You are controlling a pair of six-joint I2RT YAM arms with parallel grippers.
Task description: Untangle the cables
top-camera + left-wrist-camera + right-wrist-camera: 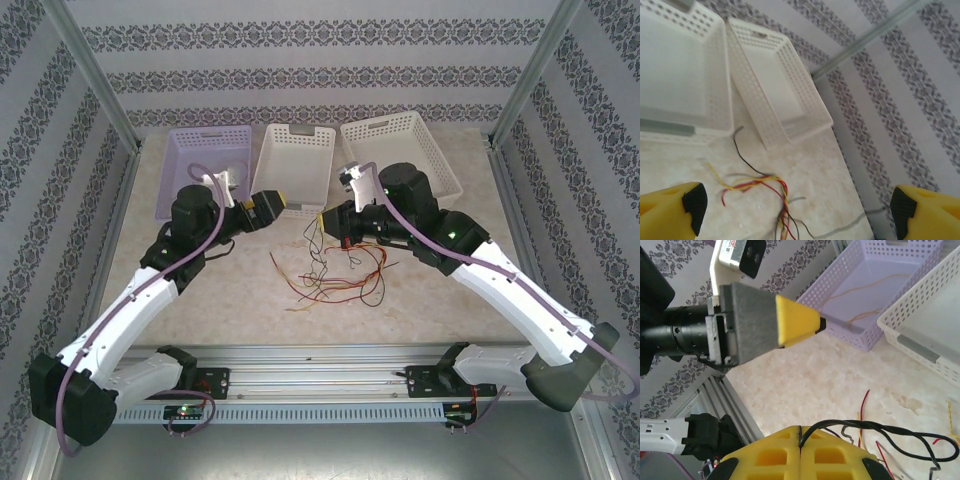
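A tangle of thin red, yellow and black cables (335, 275) lies on the table between the arms, and it also appears below my left gripper (767, 187). My right gripper (800, 430) is shut on a black cable (875, 426), which hangs down from its yellow fingertips. From above, the right gripper (324, 220) hovers over the tangle's far edge. My left gripper (282, 204) faces it with a small gap between them. Its yellow fingers (672, 212) are spread wide, open and empty. A tan cable (867, 286) lies inside the purple basket (837, 282).
Three baskets stand along the back: purple (178, 175) on the left, white (293, 165) in the middle, white (440, 160) on the right. Patterned walls and metal posts (95, 75) enclose the table. A rail (330, 365) runs along the near edge.
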